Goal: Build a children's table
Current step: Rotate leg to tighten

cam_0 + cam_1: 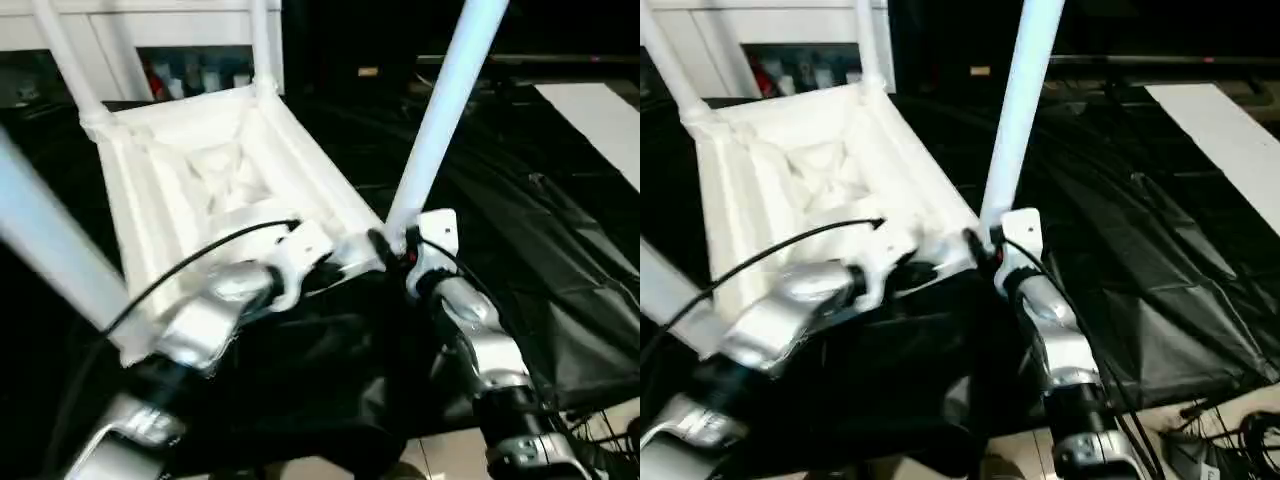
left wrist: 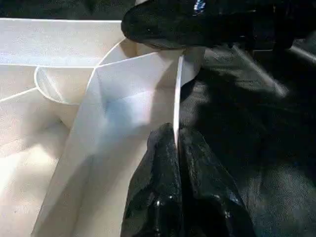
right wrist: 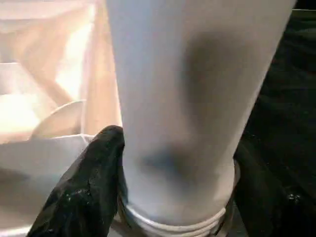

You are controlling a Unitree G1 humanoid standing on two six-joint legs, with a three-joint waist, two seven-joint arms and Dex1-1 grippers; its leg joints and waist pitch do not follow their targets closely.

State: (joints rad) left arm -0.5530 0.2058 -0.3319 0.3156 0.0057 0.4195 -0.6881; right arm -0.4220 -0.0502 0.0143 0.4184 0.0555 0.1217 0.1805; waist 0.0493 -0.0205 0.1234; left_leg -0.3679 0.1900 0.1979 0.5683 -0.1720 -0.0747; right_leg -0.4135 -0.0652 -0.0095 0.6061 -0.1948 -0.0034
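1. Tabletop (image 1: 215, 175): white, underside up, ribbing visible, resting flat on black sheeting (image 1: 540, 260); far edge toward a white cabinet (image 1: 150, 30).
2. Near-left leg (image 1: 50, 250): long white tube crossing the left of the head view on a slant, seemingly seated at the near-left corner; joint itself hidden behind the left forearm.
3. Far legs (image 1: 262, 40): two tubes standing in the far corner sockets, rising out of the top of the view.
4. Left gripper (image 2: 177, 148): black fingers pressed together on the thin near rim of the tabletop, pinching that wall edge-on just beside the near-right corner socket; apparently steadying the top.
5. Near-right leg (image 1: 440, 120): long axis nearly upright, leaning slightly right, lower end entering the near-right corner socket beside the pinched rim.
6. Right gripper (image 3: 173, 187): fingers (image 3: 89, 187) spread around the base of this leg, one on either side of the tube, just above a ringed collar at the leg's foot; closed onto the tube at its own width.
7. Deciding relation: socket directly below the held leg, along its axis; right arm the nearer, so a downward push along the tube judged the likely seating move, with the left pinch resisting tilt.
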